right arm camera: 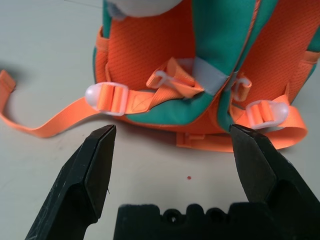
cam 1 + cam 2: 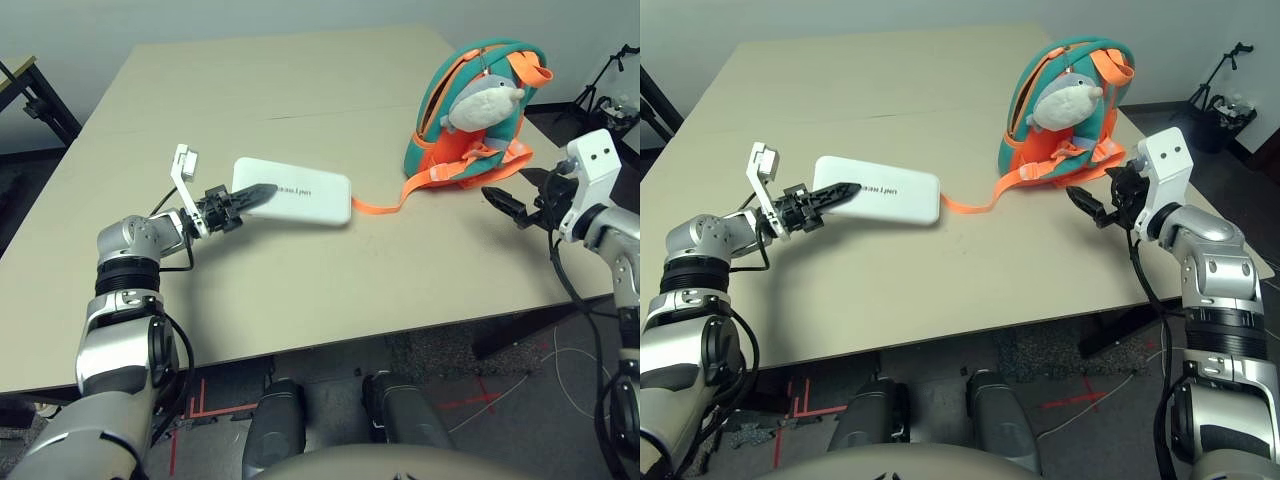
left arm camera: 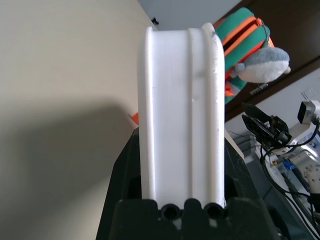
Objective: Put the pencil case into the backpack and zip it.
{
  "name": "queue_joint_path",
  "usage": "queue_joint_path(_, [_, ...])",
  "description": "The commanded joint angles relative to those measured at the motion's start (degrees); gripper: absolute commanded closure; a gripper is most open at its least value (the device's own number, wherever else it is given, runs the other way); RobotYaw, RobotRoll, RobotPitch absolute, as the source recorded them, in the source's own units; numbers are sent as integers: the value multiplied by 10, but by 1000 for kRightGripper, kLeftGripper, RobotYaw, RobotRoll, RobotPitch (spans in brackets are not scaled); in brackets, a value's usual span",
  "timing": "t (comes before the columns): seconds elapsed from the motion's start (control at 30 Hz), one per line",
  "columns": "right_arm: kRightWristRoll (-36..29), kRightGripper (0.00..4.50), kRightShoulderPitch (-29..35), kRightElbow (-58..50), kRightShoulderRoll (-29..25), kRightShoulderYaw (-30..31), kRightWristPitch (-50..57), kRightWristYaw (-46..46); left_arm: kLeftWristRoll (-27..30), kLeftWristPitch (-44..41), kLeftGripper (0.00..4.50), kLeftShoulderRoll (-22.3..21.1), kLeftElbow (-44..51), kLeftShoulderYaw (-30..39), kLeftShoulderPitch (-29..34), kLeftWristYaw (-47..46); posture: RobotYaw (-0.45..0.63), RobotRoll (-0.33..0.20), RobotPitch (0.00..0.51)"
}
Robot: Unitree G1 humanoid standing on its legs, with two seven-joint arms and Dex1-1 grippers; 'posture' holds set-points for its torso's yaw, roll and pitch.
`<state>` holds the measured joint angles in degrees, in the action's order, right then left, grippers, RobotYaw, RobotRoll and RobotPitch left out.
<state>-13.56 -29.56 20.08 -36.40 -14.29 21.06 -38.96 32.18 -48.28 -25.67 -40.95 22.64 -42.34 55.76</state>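
The white pencil case [image 2: 300,195] is held up over the table's left-middle, dark lettering facing up. My left gripper [image 2: 250,195] is shut on its near-left end; the left wrist view shows the case [image 3: 180,125] edge-on between the two black fingers. The teal and orange backpack [image 2: 440,110] stands upright at the far right, with a grey-white plush toy [image 2: 485,103] hanging on its front. My right gripper [image 2: 512,195] hovers just to the right of the backpack's base, open, with nothing between its fingers. In the right wrist view the backpack's orange buckled straps [image 1: 115,97] sit just beyond the fingertips.
A loose orange strap [image 2: 385,205] trails from the backpack across the beige table [image 2: 300,290] toward the pencil case. The table's right edge runs close under my right gripper. A tripod [image 2: 600,80] and cables stand on the floor beyond it.
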Motion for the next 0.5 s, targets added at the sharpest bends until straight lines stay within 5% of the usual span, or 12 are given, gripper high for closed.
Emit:
queue_joint_path(0.03, [12,0,-37,66,12,8,-34,18,25,13,3168,11,32,14,-11,-18,-119,0,51])
queue_joint_path(0.5, [53,0,-210,390,42,18,-189,75,94,-41,3169,28,142,24,31,-57,-76,0,37])
